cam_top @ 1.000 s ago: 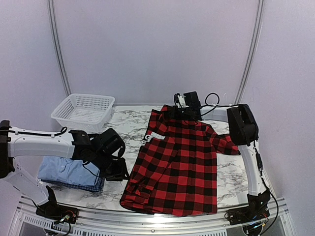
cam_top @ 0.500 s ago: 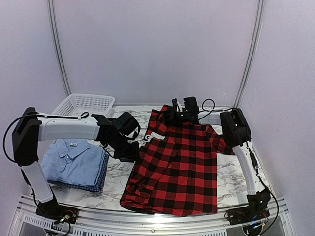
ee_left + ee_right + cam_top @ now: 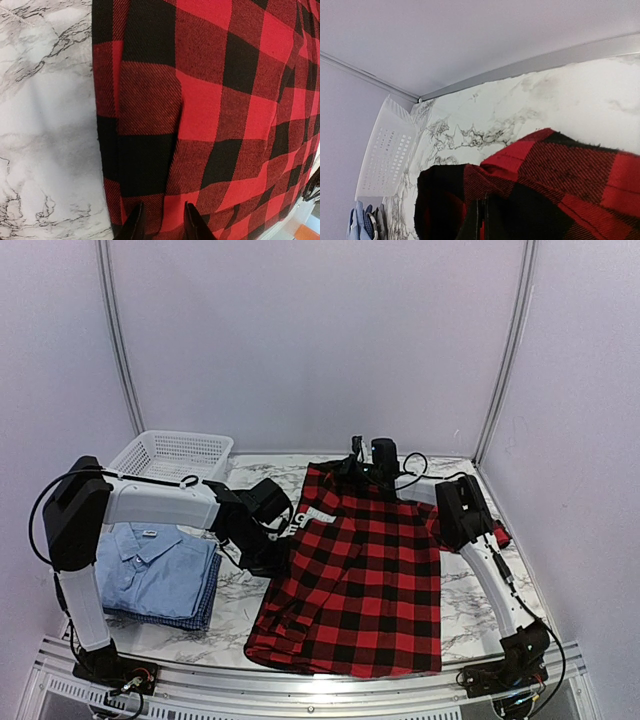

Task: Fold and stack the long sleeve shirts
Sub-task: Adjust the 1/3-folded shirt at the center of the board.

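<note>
**Inventory and placement, as found**

We count three shirts, one basket and two tools. The plaid shirt [image 3: 360,570] lies spread across the middle of the desk [image 3: 235,588], with white lettering showing near its left side. The light blue shirt [image 3: 150,565] sits folded at the near left, on top of the checked shirt [image 3: 200,613]. The white mesh basket [image 3: 180,434] stands at the far left. The left tool [image 3: 164,226] is at the plaid shirt's left edge, its jaws narrowly apart; we cannot tell whether it pinches cloth. The right tool [image 3: 482,220] is clamped on the plaid shirt's far edge. The desk is white marble-patterned, enclosed by plain pale walls.
</note>
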Action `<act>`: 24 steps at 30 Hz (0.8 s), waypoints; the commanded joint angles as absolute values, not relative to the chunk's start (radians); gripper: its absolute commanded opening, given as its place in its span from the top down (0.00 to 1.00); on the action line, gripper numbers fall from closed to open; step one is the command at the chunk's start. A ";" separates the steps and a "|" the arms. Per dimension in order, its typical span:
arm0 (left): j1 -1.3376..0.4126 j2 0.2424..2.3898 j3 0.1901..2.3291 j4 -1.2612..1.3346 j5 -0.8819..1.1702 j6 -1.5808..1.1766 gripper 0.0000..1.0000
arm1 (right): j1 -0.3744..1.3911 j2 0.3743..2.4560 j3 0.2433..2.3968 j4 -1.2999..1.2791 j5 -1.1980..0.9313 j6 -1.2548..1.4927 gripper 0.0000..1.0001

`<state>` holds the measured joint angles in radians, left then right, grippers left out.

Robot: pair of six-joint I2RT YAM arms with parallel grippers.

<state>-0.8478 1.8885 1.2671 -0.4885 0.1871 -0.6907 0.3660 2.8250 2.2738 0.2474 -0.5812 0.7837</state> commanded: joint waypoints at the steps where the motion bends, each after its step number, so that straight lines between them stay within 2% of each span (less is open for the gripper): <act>1: -0.842 1.905 1.274 -0.461 0.212 -0.685 0.72 | 0.347 2.871 2.341 0.292 -0.552 0.844 1.00; 10: -0.842 1.908 1.292 -0.441 0.210 -0.692 0.73 | 0.340 2.743 2.325 0.225 -0.676 0.757 1.00; 13: -0.841 1.911 1.302 -0.433 0.207 -0.689 0.73 | 0.341 2.669 2.310 0.150 -0.681 0.688 0.95; 18: -0.839 1.918 1.328 -0.428 0.202 -0.686 0.73 | 0.333 2.553 2.182 0.078 -0.632 0.607 0.94; 24: -0.836 1.929 1.370 -0.423 0.189 -0.689 0.73 | 0.274 2.542 2.081 0.086 -0.633 0.601 0.97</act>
